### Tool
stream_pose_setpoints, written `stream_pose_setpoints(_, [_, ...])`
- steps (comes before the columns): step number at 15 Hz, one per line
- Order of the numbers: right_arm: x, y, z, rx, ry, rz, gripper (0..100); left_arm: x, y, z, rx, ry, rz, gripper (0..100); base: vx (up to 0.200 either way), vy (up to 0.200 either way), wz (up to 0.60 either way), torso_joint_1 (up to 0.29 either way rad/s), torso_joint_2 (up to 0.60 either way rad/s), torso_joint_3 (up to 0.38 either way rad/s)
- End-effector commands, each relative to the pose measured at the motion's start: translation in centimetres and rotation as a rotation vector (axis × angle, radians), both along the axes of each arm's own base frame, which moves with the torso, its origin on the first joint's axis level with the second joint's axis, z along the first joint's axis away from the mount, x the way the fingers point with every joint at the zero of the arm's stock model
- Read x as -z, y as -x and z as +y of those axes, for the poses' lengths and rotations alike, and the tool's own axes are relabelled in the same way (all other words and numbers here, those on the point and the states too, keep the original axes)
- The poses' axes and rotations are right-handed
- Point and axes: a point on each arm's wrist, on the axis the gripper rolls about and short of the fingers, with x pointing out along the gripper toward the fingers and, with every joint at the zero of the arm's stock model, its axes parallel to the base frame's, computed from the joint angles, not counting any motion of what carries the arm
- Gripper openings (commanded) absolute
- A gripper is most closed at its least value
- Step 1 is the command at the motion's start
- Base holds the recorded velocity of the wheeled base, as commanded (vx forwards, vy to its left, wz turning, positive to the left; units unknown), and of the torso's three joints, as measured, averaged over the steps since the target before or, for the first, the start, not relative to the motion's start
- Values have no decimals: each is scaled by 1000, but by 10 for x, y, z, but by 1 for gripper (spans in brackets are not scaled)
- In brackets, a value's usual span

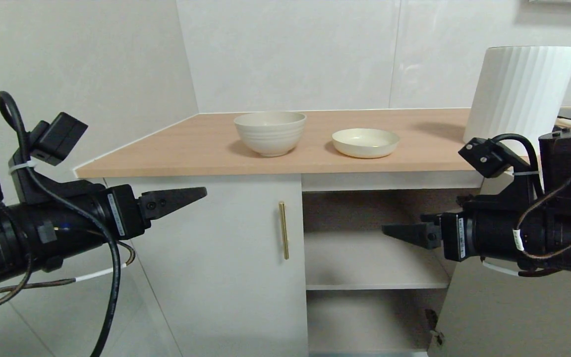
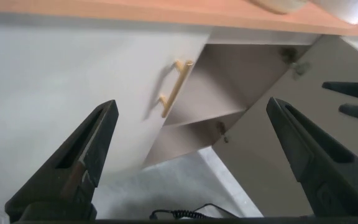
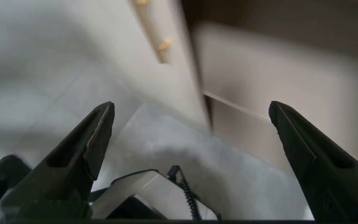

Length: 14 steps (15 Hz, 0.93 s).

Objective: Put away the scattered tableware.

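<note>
Hovering low before cabinet (image 1: pixel 216 267), left gripper (image 2: pixel 192 104) and right gripper (image 3: pixel 191 106) both spread wide, empty; bowl (image 1: pixel 270 133), dish (image 1: pixel 365 142) wait on countertop (image 1: pixel 191 144) above open shelf (image 1: pixel 365 263), likely destination.

I can enter the open compartment (image 1: pixel 370 233); the closed door (image 1: pixel 216 258) bars the left half, a ribbed canister (image 1: pixel 521 94) the countertop's (image 1: pixel 429 136) right.

Tan wooden table (image 1: pixel 191 144): cream ribbed ceramic bowl (image 1: pixel 270 133) at centre; shallow cream round dish (image 1: pixel 365 142) just right of it, apart; white fluted cylindrical container (image 1: pixel 521 94) at far right. Beneath: white cabinet door (image 1: pixel 216 258) with brass bar handle (image 1: pixel 283 237) on left; open compartment (image 1: pixel 365 208) with one shelf (image 1: pixel 374 263) on right. Left gripper (image 1: pixel 200 191) before the door, right gripper (image 1: pixel 387 229) before the compartment.
</note>
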Motion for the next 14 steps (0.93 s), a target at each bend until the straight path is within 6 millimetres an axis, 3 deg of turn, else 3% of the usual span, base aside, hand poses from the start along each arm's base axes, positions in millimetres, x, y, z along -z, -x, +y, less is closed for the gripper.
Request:
stream_pose_setpoints(1, [-2, 3, -1, -7, -7, -7, 100, -1, 2, 1, 0, 2, -7, 100, 0, 0, 0, 0, 0, 0])
stream_pose_setpoints(14, [6, 8, -4, -27, -27, -63, 100, -3, 3, 1, 3, 5, -13, 100, 0, 0, 0, 0, 0, 0])
